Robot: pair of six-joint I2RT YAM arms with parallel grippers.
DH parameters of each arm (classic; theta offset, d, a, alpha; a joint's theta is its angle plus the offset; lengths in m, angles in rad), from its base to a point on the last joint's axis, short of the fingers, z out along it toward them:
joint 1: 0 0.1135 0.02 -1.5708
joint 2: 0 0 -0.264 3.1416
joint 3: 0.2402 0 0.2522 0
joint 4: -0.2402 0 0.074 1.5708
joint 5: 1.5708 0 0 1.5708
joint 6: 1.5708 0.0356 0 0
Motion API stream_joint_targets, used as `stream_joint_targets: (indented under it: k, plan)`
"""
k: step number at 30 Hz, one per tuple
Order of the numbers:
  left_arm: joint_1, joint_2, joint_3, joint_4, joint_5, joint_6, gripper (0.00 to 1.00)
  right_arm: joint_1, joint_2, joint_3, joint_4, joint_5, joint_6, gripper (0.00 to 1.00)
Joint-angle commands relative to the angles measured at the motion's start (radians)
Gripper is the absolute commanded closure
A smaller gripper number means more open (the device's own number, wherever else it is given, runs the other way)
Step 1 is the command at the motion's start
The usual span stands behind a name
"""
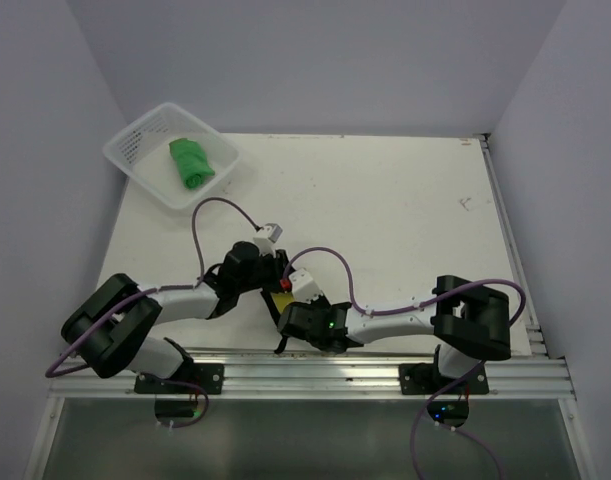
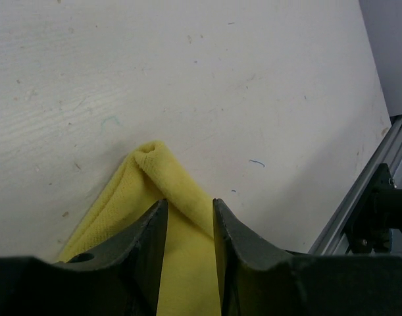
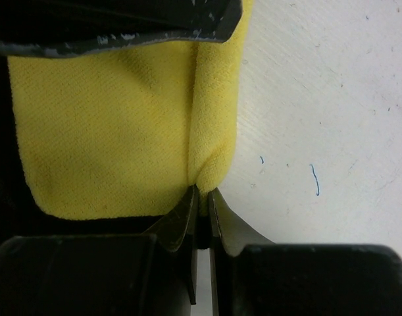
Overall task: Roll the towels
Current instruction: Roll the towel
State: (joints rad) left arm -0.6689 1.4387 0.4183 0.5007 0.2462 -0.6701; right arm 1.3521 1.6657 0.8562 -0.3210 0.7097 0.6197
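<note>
One towel point(image 3: 122, 118), crease toward right gripper point(image 3: 201, 195)

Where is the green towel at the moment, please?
In the top view, the green towel lies inside the white mesh basket at the table's far left corner, well away from the yellow towel near the front edge.

Your right gripper point(image 3: 201, 201) pinches the yellow towel point(image 3: 122, 131).
You'll see its jaws nearly together on the lower end of a raised fold along the towel's right side, with the white counter point(image 3: 332, 99) and its small blue marks point(image 3: 314, 179) just beyond.
</note>
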Motion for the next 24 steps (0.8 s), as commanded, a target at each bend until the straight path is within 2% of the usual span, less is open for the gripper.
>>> stream_joint_targets:
  k: [1,7,14,24]
  plan:
    - [0.005,-0.061,0.005,0.013,0.005,-0.009,0.62,-0.014,-0.015,-0.031,0.026,-0.053,0.023,1.00]
    - [0.003,-0.055,-0.012,0.068,0.033,-0.078,0.62,-0.031,-0.043,-0.065,0.057,-0.073,0.025,1.00]
    - [-0.008,0.070,-0.039,0.267,0.070,-0.180,0.63,-0.039,-0.047,-0.072,0.069,-0.084,0.025,1.00]
    - [-0.063,0.149,-0.006,0.351,0.053,-0.221,0.64,-0.041,-0.037,-0.068,0.065,-0.082,0.023,1.00]
